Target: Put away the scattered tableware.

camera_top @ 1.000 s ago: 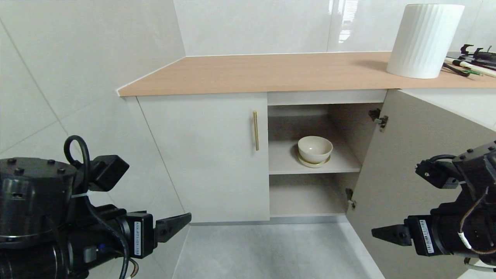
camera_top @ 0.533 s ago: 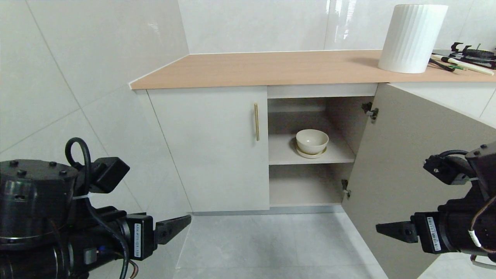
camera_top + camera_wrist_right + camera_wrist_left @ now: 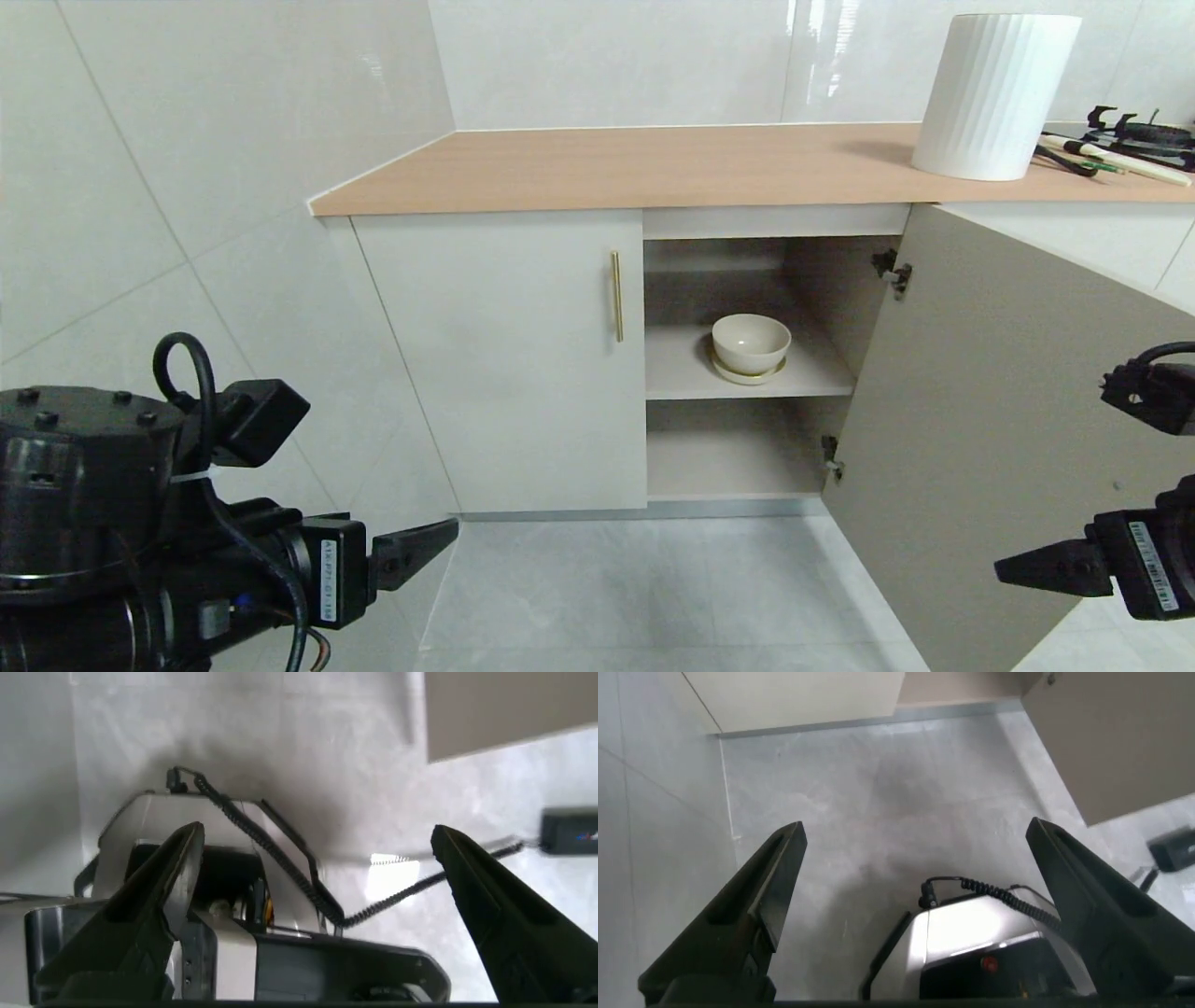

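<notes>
A cream bowl (image 3: 752,342) stands on a small plate (image 3: 747,376) on the middle shelf (image 3: 681,373) of the open cabinet. My left gripper (image 3: 422,549) hangs low at the left, in front of the closed door and well short of the shelf. From the left wrist, that gripper (image 3: 917,833) is open above the floor with nothing between its fingers. My right gripper (image 3: 1025,568) is low at the right, in front of the open door's inner face. The right wrist view shows this gripper (image 3: 318,833) open and holding nothing.
The cabinet's right door (image 3: 980,420) is swung out toward me. The left door (image 3: 504,364) is shut, with a gold handle (image 3: 616,296). A white ribbed canister (image 3: 995,93) and some utensils (image 3: 1116,154) sit on the wooden counter (image 3: 653,163). A tiled wall runs along the left.
The camera has drawn back a little from the cabinet. My right gripper has shifted to the right in the view. The bowl and plate stay put on the shelf.
</notes>
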Controlling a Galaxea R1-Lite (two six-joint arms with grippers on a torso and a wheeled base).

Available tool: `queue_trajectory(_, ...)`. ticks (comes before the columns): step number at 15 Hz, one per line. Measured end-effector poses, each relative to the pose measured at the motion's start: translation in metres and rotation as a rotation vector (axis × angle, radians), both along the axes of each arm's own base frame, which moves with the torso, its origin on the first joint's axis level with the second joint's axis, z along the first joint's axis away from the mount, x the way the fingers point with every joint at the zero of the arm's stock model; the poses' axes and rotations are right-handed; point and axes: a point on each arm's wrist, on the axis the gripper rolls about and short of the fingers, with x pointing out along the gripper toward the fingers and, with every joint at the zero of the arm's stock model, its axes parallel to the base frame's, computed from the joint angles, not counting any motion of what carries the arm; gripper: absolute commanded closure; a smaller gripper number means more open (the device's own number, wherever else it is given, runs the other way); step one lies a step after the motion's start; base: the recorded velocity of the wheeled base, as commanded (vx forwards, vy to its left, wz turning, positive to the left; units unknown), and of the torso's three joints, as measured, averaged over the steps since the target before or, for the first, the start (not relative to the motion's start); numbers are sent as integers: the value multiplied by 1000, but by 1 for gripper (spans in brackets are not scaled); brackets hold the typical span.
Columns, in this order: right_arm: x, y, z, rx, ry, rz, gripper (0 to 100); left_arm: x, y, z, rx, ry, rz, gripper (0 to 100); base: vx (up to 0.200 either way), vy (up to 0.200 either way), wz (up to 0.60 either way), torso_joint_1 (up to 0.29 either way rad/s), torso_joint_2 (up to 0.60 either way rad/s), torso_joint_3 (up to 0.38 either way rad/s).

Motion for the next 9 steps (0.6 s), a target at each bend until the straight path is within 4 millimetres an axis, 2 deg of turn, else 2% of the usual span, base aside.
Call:
queue_trajectory(6, -4, -7, 2, -40, 70, -22, 0, 0, 0, 0, 0, 2, -1, 0, 0, -200, 0, -2, 1, -1)
queue_trajectory(9, 0, -13, 5, -58, 77, -48, 0, 0, 0, -1, 1, 3, -2, 0, 0, -200, 0, 4, 4, 2)
